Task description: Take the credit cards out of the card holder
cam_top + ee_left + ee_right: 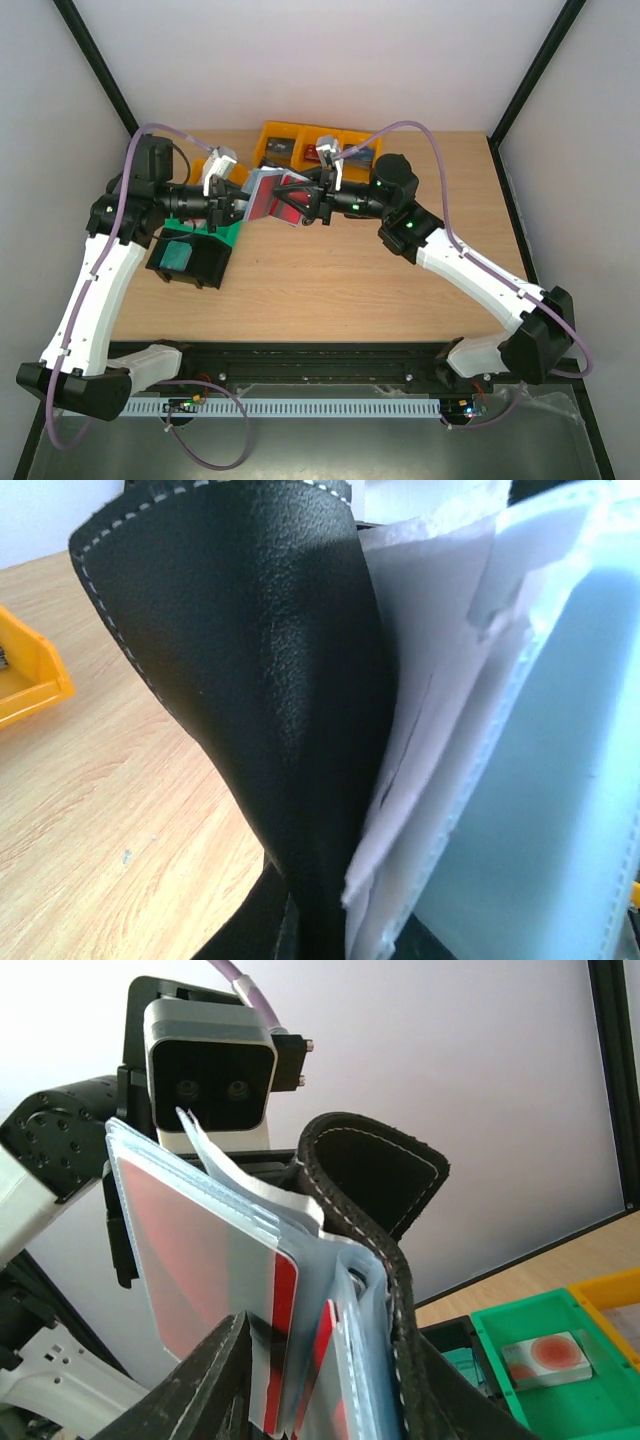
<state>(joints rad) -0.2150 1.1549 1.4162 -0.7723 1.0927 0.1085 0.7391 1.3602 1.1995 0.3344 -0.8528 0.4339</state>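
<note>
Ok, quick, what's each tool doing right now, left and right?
Left tool: closed, holding the card holder.
Right tool: at the red card in the card holder; still closing, not gripping yet.

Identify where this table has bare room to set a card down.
Bare table: the wide near stretch between left arm and right arm, right of the black bin; also the far right corner beyond that arm. Crowded: far middle and left, around the yellow bins, green bin and the held card holder.
</note>
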